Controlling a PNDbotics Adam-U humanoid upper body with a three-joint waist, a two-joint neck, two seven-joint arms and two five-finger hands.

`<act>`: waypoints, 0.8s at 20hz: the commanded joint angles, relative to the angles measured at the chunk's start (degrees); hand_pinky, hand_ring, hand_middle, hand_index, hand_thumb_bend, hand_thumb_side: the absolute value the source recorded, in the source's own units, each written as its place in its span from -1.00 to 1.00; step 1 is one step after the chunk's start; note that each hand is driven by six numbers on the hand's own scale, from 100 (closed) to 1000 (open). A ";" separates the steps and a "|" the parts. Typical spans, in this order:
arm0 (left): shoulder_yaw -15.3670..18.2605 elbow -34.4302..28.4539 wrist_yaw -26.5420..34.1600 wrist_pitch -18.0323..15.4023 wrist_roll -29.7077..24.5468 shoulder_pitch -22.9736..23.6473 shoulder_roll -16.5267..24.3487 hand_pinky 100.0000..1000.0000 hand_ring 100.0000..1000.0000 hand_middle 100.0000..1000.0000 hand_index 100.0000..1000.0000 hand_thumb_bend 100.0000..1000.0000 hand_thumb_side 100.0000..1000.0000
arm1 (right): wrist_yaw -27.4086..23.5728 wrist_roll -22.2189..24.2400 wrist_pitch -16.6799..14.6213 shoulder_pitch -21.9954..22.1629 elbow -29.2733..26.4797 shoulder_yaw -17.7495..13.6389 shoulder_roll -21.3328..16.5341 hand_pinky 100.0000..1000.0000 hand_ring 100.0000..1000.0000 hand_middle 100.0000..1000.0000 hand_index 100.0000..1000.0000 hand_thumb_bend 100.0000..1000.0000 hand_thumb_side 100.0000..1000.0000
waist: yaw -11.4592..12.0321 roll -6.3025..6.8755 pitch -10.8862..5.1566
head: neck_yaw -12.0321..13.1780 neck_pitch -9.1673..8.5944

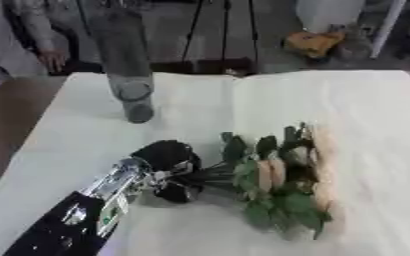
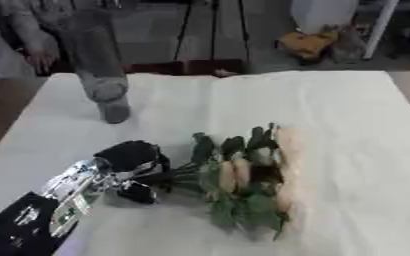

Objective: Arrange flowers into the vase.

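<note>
A: Where are the flowers?
B: Lying on the bench. Your left hand is curled round their stems.
A: What now?
B: Lift slowly, stems down, toward the tall vase.

A table covered in a pale cream cloth fills most of the frame, its far edge running across the upper part. A tall clear vase stands on it at upper left. A bunch of flowers lies flat at lower centre, stems pointing left.
</note>
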 commanded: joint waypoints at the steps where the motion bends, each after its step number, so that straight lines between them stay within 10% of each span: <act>1: -0.27 -0.07 0.38 -0.10 1.43 -0.23 0.31 -1.00 -1.00 -1.00 -1.00 -1.00 -0.20 | 0.09 -0.10 0.17 -0.42 -0.51 -0.83 -1.18 0.65 0.76 0.71 0.79 -0.51 1.00 | -0.01 -0.61 -0.38 | 0.00 -0.73; 16: 0.04 -2.03 -0.49 0.06 5.61 -0.37 0.40 -1.00 -1.00 -1.00 -1.00 -1.00 -0.37 | 0.21 0.25 0.36 -0.90 -0.51 -0.60 -0.98 0.65 0.76 0.70 0.79 -0.50 1.00 | 0.06 -0.69 -0.36 | -0.08 -0.95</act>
